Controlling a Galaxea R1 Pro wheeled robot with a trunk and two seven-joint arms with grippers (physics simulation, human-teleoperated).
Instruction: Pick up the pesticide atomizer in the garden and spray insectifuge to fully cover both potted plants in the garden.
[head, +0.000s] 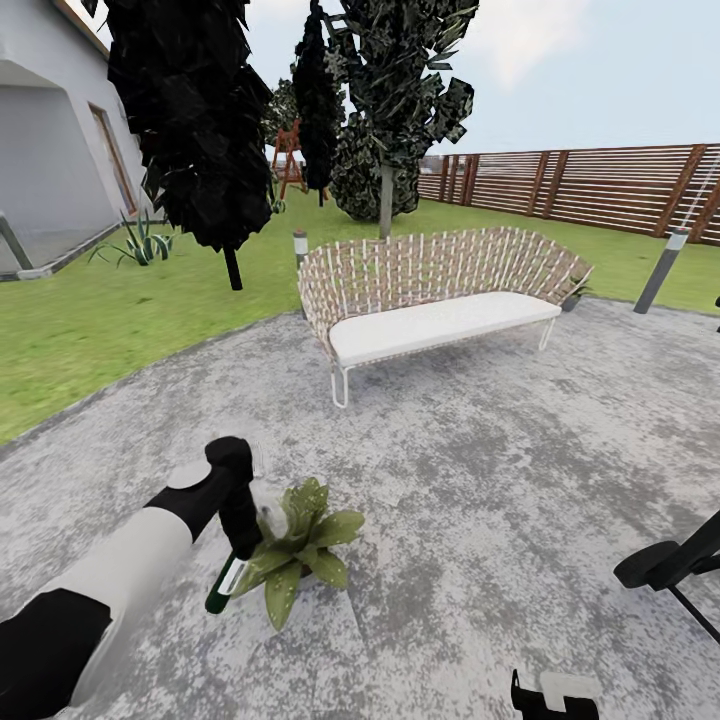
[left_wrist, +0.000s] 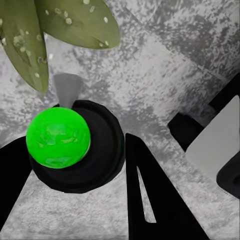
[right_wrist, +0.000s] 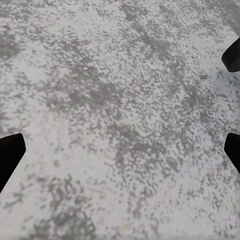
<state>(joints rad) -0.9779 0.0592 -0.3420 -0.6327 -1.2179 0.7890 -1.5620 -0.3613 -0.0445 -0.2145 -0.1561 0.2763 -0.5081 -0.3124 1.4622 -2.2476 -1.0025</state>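
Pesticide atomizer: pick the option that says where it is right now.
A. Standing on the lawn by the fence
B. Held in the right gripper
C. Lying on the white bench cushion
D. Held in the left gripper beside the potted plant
D. In the head view the left gripper is closed around the pesticide atomizer, right beside the potted plant on the stone patio.

We see rough mottled grey stone on the patio (head: 500, 470), brown slatted wood on the fence (head: 610, 185), a woven wicker-look sofa (head: 430, 285) with matt white cushion, and the atomizer's (left_wrist: 58, 138) glossy green plastic.
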